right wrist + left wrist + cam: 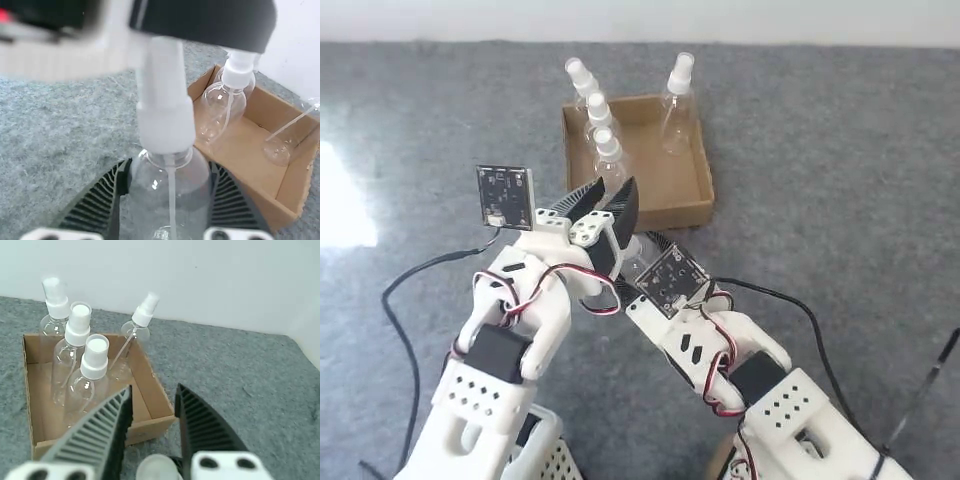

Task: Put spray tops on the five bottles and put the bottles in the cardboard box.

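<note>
the right gripper [169, 172] is holding the fifth bottle [167, 192] upright by its body at the lower centre of the right wrist view, with both jaws lying against the clear wall; a white spray top [165, 117] is sitting on this bottle's neck, with its dip tube hanging down inside; the left gripper [605, 192] is standing over that spray top in the centre of the high view, its jaws partly parted in a narrow v and the cap lying between them near their roots; whether they are pressing on the cap cannot be told; the cardboard box [680, 212] is resting on the grey table covering [840, 150] in the upper centre of the high view, just beyond the grippers; two capped bottles [598, 106] [608, 145] are standing inside along its left wall; a third bottle [579, 73] is standing at the box's upper left corner with its base hidden; a fourth bottle [678, 100] is leaning inside by the upper right corner.
</note>
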`<state>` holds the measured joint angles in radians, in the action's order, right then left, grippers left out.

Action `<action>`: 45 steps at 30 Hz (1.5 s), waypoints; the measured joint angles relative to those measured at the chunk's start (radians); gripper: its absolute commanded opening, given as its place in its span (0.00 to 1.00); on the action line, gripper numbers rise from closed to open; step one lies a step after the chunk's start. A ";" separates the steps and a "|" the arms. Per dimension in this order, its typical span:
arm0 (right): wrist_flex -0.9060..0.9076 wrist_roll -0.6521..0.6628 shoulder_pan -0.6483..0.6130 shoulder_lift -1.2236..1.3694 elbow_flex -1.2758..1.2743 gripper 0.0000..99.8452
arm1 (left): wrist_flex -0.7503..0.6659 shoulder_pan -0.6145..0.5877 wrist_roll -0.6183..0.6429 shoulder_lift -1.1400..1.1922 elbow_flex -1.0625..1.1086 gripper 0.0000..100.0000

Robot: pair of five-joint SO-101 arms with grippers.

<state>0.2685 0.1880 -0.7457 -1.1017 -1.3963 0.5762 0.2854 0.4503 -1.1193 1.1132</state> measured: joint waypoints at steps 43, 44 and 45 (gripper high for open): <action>0.000 0.000 -0.002 -0.005 -0.017 0.11 | 0.175 -0.284 -0.054 0.000 -0.083 0.16; 0.000 0.000 -0.002 -0.006 -0.017 0.11 | 0.175 -0.284 -0.054 0.000 -0.071 0.16; 0.000 0.000 -0.002 -0.006 -0.017 0.11 | 0.175 -0.284 -0.054 0.000 -0.060 0.16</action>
<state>0.2685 0.1880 -0.7472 -1.1078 -1.4131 0.7511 0.0015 0.3966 -1.1193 1.0533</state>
